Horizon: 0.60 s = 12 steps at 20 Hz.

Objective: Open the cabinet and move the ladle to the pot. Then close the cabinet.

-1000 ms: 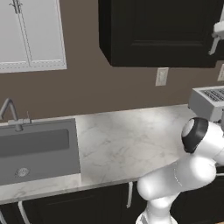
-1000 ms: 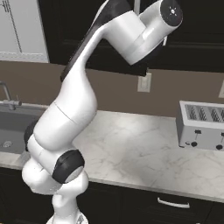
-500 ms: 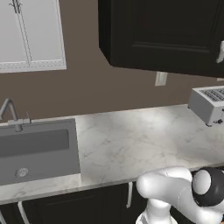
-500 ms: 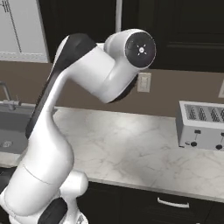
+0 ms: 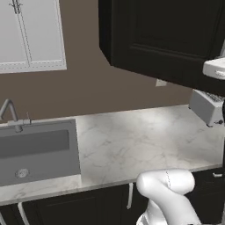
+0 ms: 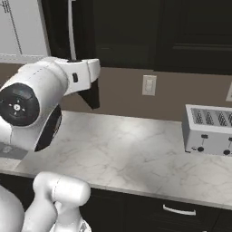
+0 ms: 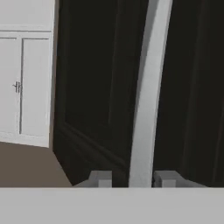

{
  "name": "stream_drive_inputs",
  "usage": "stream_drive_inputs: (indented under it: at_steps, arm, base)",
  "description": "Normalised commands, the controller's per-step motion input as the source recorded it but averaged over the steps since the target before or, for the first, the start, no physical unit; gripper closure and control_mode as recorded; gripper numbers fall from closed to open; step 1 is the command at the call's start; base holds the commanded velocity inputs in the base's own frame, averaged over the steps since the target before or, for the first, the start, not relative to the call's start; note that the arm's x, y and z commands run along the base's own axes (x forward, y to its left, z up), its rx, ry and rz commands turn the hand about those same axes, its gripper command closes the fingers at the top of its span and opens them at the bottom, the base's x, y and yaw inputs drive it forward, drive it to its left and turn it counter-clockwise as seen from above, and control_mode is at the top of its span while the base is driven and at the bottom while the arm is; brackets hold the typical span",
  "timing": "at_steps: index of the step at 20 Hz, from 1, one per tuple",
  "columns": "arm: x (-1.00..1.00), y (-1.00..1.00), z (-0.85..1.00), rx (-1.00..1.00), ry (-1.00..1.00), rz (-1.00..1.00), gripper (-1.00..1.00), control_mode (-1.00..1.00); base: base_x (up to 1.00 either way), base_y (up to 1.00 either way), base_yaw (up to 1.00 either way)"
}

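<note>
Gripper (image 7: 129, 178) spread, fingertips straddling the silver bar handle (image 7: 146, 92) of the black wall cabinet (image 5: 167, 39) at upper right of left base view, placed to pull the door.

No readable text, labels or numbers on anything

Several black cabinets (image 5: 167, 39) with silver handles (image 7: 146, 92). One white cabinet (image 5: 30, 35) with two doors. One toaster (image 6: 208, 130), one sink (image 5: 35, 149), one faucet (image 5: 11, 115), two wall outlets (image 6: 148, 85), one tabletop (image 5: 140, 140).
</note>
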Motion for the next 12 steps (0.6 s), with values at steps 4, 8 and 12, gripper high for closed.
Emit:
stream_drive_inputs:
  at_steps: [4, 8, 12]
  arm:
    - [-0.98, 1.00, 0.00, -0.03, 0.03, -0.18, 1.00, -1.00]
    - [-0.79, 0.97, 0.00, -0.04, 0.04, -0.14, -1.00, -1.00]
    - [-0.77, 0.16, 0.00, -0.01, 0.00, -0.07, -1.00, -1.00]
  base:
    - [0.00, 0.00, 0.00]
    - [0.00, 0.00, 0.00]
    - [0.00, 0.00, 0.00]
